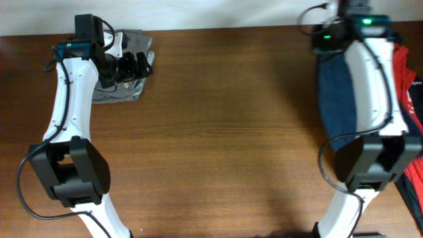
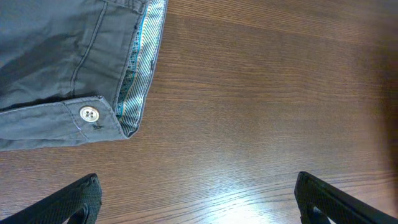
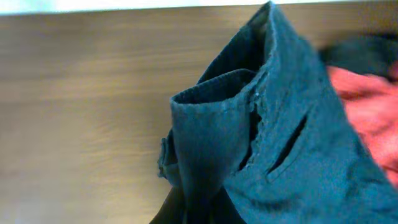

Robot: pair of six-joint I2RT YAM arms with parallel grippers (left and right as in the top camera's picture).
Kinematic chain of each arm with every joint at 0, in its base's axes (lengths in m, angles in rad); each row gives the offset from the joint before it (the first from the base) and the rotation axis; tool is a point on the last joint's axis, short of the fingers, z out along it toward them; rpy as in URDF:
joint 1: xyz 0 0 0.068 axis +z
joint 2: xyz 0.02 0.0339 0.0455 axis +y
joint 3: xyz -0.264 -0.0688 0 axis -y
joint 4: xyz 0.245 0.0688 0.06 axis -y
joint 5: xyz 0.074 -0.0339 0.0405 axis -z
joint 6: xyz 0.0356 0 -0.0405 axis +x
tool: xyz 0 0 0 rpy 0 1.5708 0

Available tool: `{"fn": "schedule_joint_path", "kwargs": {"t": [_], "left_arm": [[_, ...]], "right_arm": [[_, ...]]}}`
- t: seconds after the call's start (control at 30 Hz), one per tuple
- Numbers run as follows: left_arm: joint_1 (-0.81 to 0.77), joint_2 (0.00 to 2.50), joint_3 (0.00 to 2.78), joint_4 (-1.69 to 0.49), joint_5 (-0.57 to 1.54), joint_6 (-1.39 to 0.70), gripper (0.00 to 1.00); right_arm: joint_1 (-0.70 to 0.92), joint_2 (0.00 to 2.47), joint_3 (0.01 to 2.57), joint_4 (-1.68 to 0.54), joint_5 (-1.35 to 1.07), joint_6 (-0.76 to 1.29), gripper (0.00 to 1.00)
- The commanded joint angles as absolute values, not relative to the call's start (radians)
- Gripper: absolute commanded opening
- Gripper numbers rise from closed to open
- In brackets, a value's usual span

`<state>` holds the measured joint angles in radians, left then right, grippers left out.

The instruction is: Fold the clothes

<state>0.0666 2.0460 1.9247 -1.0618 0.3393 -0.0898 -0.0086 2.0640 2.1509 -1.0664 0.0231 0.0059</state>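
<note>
The olive-grey trousers (image 1: 119, 94) lie folded at the table's far left corner. In the left wrist view their waistband corner (image 2: 50, 62) with a small white button (image 2: 89, 112) fills the upper left. My left gripper (image 1: 132, 65) hovers over them, open, with only bare wood between its fingertips (image 2: 74, 199). The dark navy garment (image 1: 334, 99) hangs in a long strip at the far right. My right gripper (image 3: 214, 208) is shut on a bunched fold of the navy garment (image 3: 267, 124), lifted off the table. The red-and-black top (image 1: 404, 73) lies just beyond it.
The brown wooden table (image 1: 231, 132) spreads between the two arms. Its far edge (image 1: 231, 28) meets a white wall. The red top (image 3: 367, 106) sits at the right table edge, behind the navy fabric.
</note>
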Motion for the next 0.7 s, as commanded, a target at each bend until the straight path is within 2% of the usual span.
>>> {"fn": "schedule_joint_path", "kwargs": {"t": [0.0,0.17,0.47,0.67], "left_arm": [[0.066,2.051,1.916,-1.064,0.332,-0.07,0.99],[0.066,2.051,1.916,-1.064,0.316,-0.07,0.99],[0.076,2.051,1.916,-1.052,0.112,-0.122,0.99],[0.133,2.051,1.916,-1.021,0.063,-0.172,0.99]], "right_arm": [[0.112,2.064,2.152,-1.057,-0.042,0.029,0.04],[0.271,2.106,2.149,-1.045,-0.045,0.074,0.04],[0.473,2.192,2.148,-1.037,-0.046,0.199,0.04],[0.582,2.193,2.148,-1.061,-0.167,0.254,0.04]]}}
